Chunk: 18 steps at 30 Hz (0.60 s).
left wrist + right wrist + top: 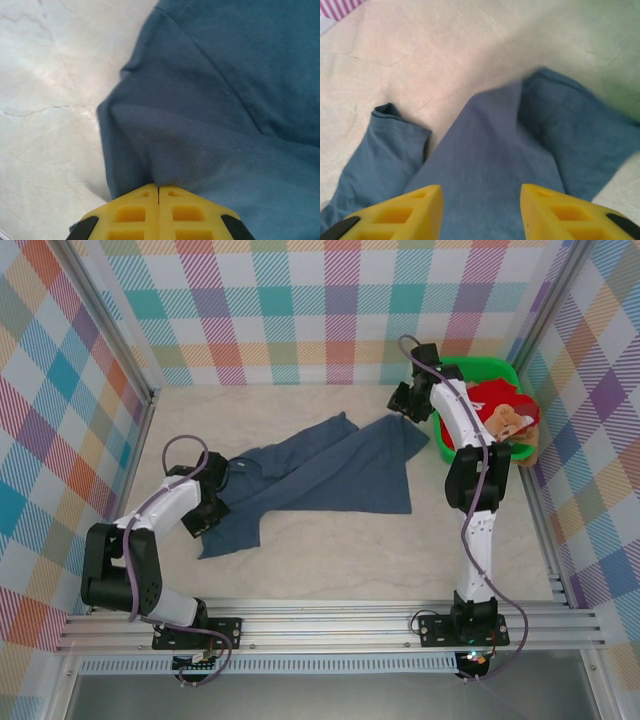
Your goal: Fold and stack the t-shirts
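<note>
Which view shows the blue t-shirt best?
The top external view: nearly all of the blue t-shirt lies spread on the table between the arms. The left wrist view gives a close patch pinched in the shut left gripper; the right wrist view, a blurred part below the open right gripper.

Left jaws together, right jaws apart.

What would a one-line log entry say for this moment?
left gripper: shut on blue t-shirt | right gripper: open above it | shirt: rumpled, unfolded | red t-shirt: in green basket
</note>
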Available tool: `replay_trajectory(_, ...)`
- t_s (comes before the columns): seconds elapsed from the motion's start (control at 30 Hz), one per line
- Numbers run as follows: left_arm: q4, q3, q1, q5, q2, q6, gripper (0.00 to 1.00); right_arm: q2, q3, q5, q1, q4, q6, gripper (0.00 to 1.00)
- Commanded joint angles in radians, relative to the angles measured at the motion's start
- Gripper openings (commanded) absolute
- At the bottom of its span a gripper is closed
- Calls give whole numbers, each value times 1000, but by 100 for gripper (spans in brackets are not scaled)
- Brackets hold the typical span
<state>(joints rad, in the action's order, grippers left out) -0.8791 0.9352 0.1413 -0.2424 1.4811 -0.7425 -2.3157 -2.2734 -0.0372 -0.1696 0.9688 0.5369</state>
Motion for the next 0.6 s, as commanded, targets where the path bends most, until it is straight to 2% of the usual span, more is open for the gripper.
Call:
replay_trajectory(0.0, 25, 48, -13, 54, 36, 14, 0, 95, 27, 34, -7, 91, -8, 48)
replay_trajectory(0.03, 21, 53, -13, 52, 39, 18, 3, 146, 87, 50, -7, 73, 6, 49)
replay_trajectory(0.13, -24, 60, -14, 17, 10, 18, 44, 344, 357, 72, -17, -29, 44, 51)
replay_trajectory(0.17, -59, 58, -13, -2, -10, 13, 55, 409, 446, 67, -22, -54, 60, 50)
replay_trajectory(0.2, -85, 50, -13, -11, -37, 11, 59, 466, 535, 53, -26, -70, 75, 50)
replay_trajectory(0.33, -152, -35, -13, -4, -136, 12, 60, 643, 813, 4, -60, -114, 111, 49)
replay_trajectory(0.4, -160, -93, -20, 26, -169, 6, 57, 717, 930, -26, -82, -136, 125, 48)
replay_trajectory(0.57, -125, -191, -71, 81, -149, -1, 54, 814, 1137, -107, -118, -195, 145, 46)
